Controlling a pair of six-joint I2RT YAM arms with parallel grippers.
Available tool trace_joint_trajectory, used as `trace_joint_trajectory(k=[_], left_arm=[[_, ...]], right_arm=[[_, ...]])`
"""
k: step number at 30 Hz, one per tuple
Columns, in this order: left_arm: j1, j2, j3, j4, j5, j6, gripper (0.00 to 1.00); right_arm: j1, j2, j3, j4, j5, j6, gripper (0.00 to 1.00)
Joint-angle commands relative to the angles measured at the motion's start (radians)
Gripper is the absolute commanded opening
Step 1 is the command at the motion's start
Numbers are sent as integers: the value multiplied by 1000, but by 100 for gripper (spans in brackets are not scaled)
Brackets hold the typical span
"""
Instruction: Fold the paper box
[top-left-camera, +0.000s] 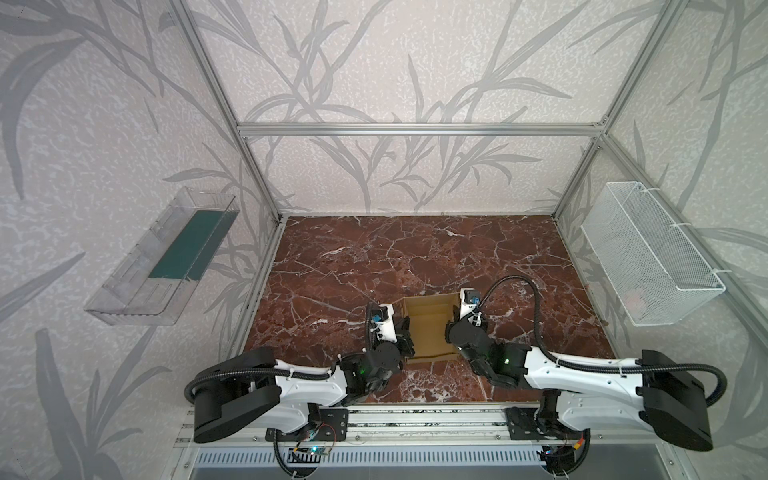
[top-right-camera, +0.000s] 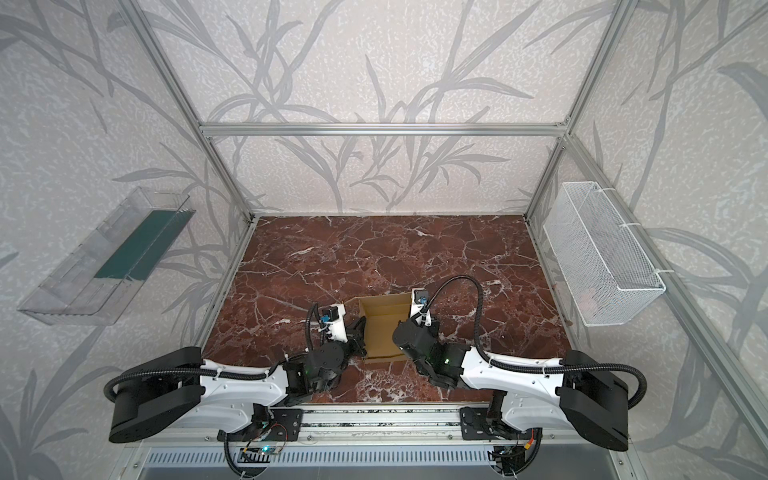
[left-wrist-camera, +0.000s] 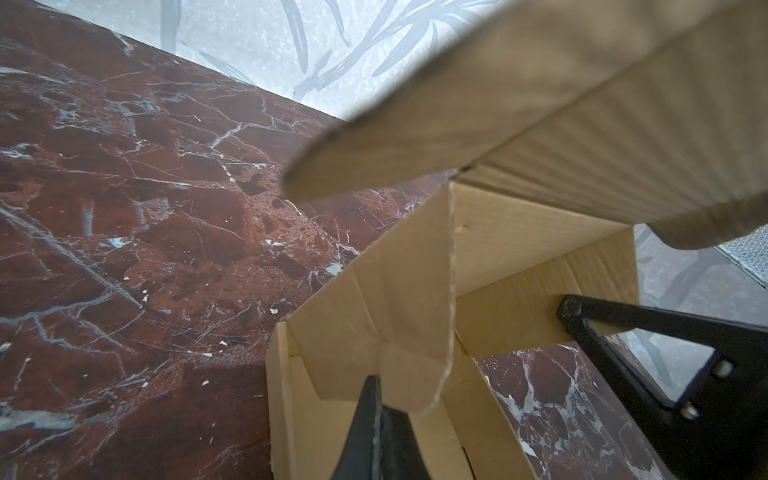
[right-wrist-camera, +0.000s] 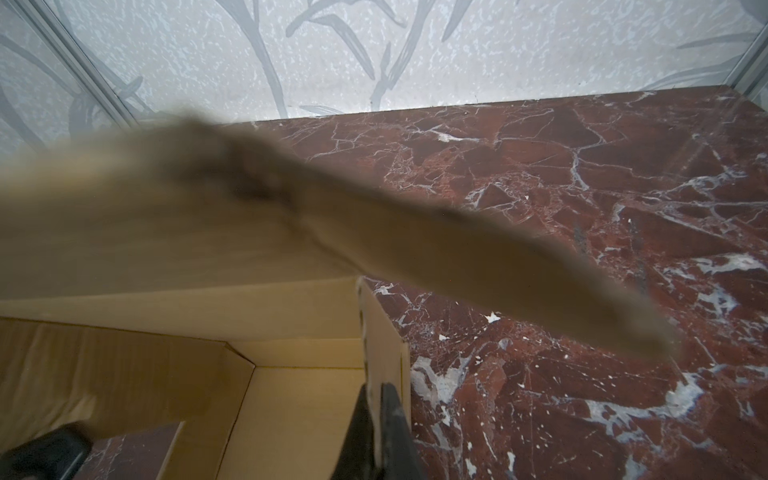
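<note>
Right wrist: right gripper (right-wrist-camera: 376, 397) pinches paper box (right-wrist-camera: 208, 305) (side wall).

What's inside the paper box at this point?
Bare cardboard: folded panels, no loose item seen inside the paper box. The left gripper and right gripper pinch its side walls and cover the floor beside them in both top views.

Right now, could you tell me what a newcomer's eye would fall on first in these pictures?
The half-formed paper box stands open near the front middle of the red marble table, the one tan thing on it. The left gripper and right gripper are each shut on one of its side walls. On the enclosure's walls hang a clear tray at left and a white mesh basket at right.
</note>
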Motion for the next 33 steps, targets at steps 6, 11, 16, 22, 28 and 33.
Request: trace_joint_trajectory(k=[6,11,16,22,28,33], left_arm=[[-10,4,-15,-24,23,-23,0],[-14,13,-28,8,31,-25,0],[-15,-10,-39,-4,31,-23,0],[-16,-42,-68,-13,32,-36,0],[-16,-83,-81,-57,32,-40,0],[-16,-103,-80,-97,34,-43,0]], right_arm=[[25,34,-3,-25,-45,52,5],[54,43,-7,-32,-18,56,5],[81,47,-16,-31,12,48,5],[104,53,-45,-24,31,71,5],[123,43,-59,-17,55,78,5],[130,50,-72,1,59,84,5]])
